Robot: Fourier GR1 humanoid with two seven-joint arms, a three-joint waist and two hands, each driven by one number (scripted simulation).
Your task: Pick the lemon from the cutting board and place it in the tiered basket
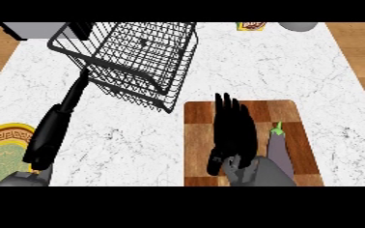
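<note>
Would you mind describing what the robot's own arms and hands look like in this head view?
The right hand is glossy black, with long slender fingers, and joins a smooth grey forearm at the lower edge. The left hand is likewise black and elongated, above a grey forearm at the lower left corner. No cables, markings or sleeves show.

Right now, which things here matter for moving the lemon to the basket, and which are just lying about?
For the job: brown wooden cutting board; black wire tiered basket; black right hand over the board. No lemon shows.

Lying about: purple eggplant; yellow patterned plate; black left hand.
</note>
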